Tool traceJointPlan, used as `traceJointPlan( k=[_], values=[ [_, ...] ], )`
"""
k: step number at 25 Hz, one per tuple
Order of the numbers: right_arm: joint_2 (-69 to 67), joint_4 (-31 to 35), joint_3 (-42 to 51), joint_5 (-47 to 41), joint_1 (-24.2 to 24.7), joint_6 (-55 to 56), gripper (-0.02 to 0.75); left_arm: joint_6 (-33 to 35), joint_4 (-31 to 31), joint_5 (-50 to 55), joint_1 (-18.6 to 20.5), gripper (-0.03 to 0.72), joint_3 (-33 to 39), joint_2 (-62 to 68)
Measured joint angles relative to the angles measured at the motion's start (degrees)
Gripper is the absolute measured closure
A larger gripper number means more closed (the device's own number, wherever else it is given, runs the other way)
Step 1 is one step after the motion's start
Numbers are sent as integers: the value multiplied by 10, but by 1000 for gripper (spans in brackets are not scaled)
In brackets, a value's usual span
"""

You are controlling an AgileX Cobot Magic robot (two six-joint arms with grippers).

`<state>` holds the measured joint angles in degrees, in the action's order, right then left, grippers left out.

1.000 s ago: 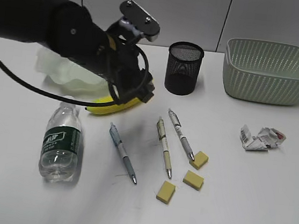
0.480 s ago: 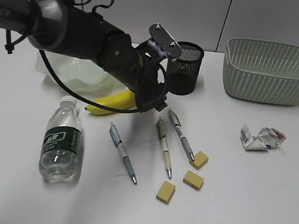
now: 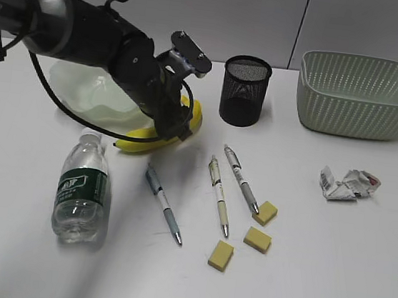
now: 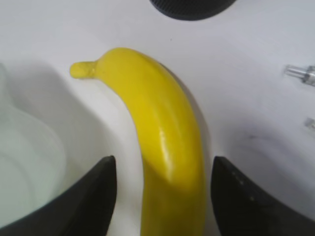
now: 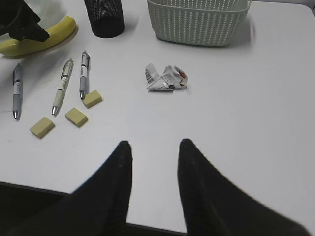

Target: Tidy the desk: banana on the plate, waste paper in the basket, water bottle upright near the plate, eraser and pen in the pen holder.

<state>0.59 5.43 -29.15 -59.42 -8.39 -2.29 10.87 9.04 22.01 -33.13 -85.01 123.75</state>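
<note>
The yellow banana [image 3: 139,145] lies on the white desk [image 3: 314,277] against the front right of the pale green plate [image 3: 77,81]. My left gripper [image 3: 176,128] is open and straddles the banana [image 4: 167,137], one jaw on each side with a gap. The water bottle [image 3: 81,189] lies on its side at the front left. The waste paper [image 3: 348,185] lies in front of the green basket [image 3: 360,95]. The black pen holder [image 3: 245,91] stands at the back middle. Three pens [image 3: 219,196] and three yellow erasers [image 3: 257,239] lie in the middle. My right gripper [image 5: 155,147] is open and empty.
The right gripper hovers over bare desk near the front edge, with the waste paper [image 5: 166,78] and the basket [image 5: 197,19] beyond it. The plate's rim [image 4: 24,157] lies just left of the left jaw. The pen holder's base [image 4: 192,7] is beyond the banana's tip.
My left arm has swung from near the pen holder back to the left, and its open jaws now sit over the banana. The banana and the other things have not moved.
</note>
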Motion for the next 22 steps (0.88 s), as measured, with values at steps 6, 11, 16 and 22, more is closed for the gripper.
traceJointPlan(
  k=[6,11,16,22],
  values=[
    [0,0,0,0,0,0,471,-2,2,-24,-3,232,0,2],
    [0,0,0,0,0,0,471,-2,4,-24,-3,232,-1,24],
    [0,0,0,0,0,0,471,-4,4,-1,-3,267,-1,37],
    [0,0,0,0,0,0,471,-4,-46,42,-3,353,0,4]
  ],
)
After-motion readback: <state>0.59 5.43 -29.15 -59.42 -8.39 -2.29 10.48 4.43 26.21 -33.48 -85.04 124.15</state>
